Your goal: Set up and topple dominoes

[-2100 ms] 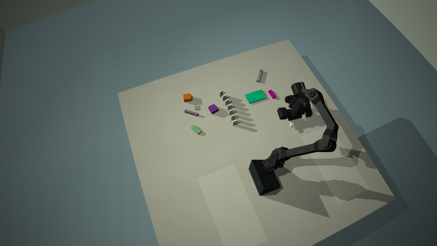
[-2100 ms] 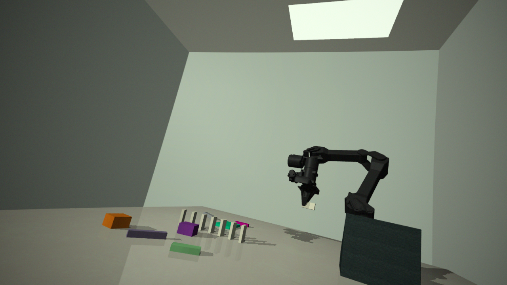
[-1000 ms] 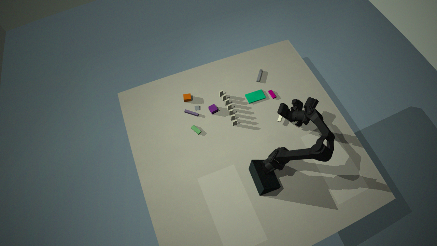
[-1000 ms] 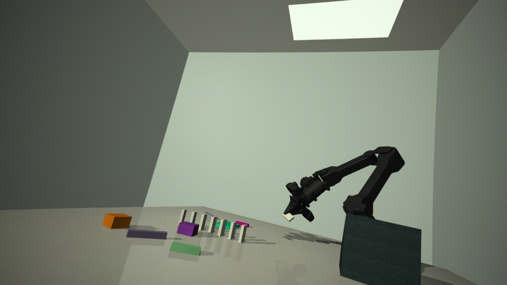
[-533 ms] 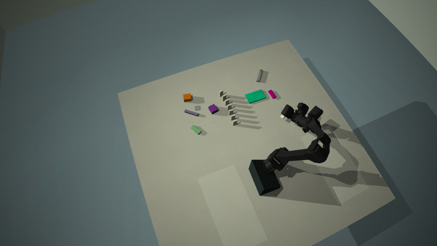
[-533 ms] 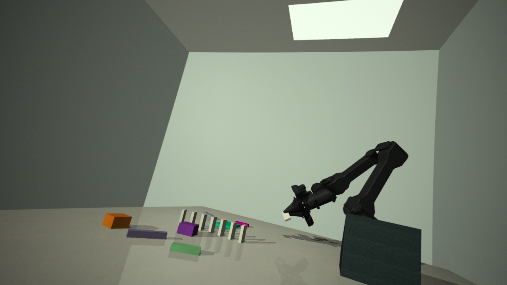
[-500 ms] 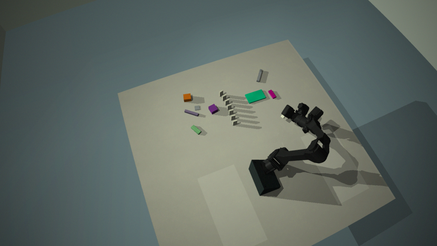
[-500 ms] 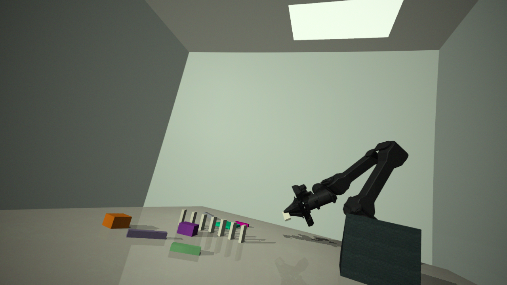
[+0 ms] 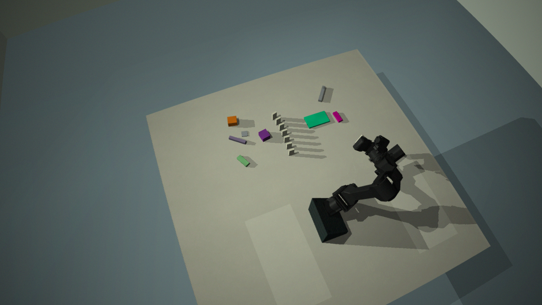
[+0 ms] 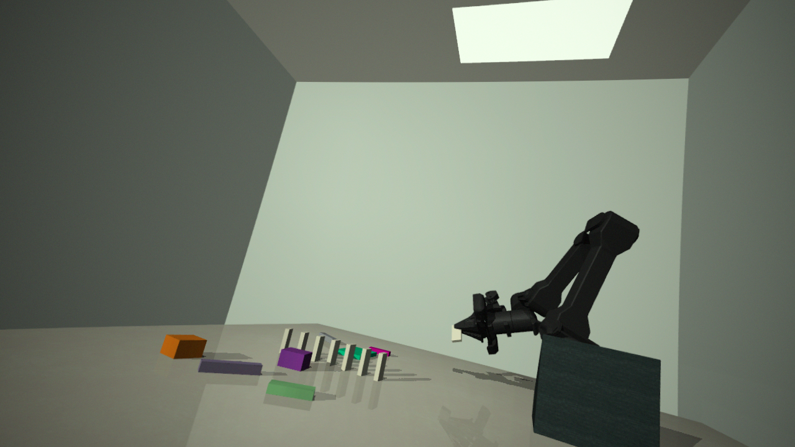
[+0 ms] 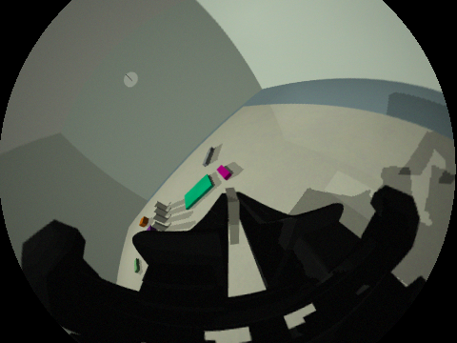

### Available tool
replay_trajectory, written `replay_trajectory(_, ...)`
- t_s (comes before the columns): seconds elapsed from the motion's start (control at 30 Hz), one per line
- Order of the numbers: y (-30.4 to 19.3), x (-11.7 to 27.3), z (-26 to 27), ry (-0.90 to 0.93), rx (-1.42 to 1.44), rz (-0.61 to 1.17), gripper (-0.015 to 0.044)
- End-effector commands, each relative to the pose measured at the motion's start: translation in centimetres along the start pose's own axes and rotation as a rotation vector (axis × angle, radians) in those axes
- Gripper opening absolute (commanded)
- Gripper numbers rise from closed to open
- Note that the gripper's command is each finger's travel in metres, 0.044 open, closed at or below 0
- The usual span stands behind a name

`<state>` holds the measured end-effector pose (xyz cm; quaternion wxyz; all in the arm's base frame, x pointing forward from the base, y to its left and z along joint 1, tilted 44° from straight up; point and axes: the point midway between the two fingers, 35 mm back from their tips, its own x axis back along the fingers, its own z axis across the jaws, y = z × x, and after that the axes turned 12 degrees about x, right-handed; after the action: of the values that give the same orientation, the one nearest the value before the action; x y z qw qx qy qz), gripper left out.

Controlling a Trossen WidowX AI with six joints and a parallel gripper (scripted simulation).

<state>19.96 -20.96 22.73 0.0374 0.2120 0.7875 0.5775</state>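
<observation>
Several cream dominoes stand upright in a slanting row. One end domino (image 9: 291, 152) (image 10: 380, 367) is nearest the arm's base, and the other end domino (image 9: 274, 116) (image 10: 286, 339) is farthest from it. My gripper (image 10: 457, 326) (image 11: 230, 197) is shut on another cream domino (image 10: 456, 334) (image 11: 233, 219), gripped at the fingertips. It points nearly level, holding the domino above the table, well right of the row in the top and exterior views. The fingers hide part of the held domino. No loose domino shows on the table.
A purple block (image 9: 264, 135) (image 10: 294, 359) stands close left of the row. A green slab (image 9: 316, 119) (image 11: 198, 191), a magenta block (image 9: 337, 116) (image 11: 224, 172) and a grey bar (image 9: 322, 93) lie right of it. Orange (image 9: 232, 121), lavender (image 9: 237, 140) and light green (image 9: 243, 160) pieces lie farther left.
</observation>
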Motion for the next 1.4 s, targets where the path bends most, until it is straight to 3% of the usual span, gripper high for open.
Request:
replay_trajectory(0.0, 0.1, 1.0, 0.0, -0.001, 0.073, -0.075, 0.0025)
replay_trajectory(0.87, -0.9, 7.4, 3.7, 0.031, 0.64, -0.314, 0.0025)
replay_trajectory(1.37, -1.0, 7.5, 3.9, 0.034, 0.656, -0.315, 0.0025)
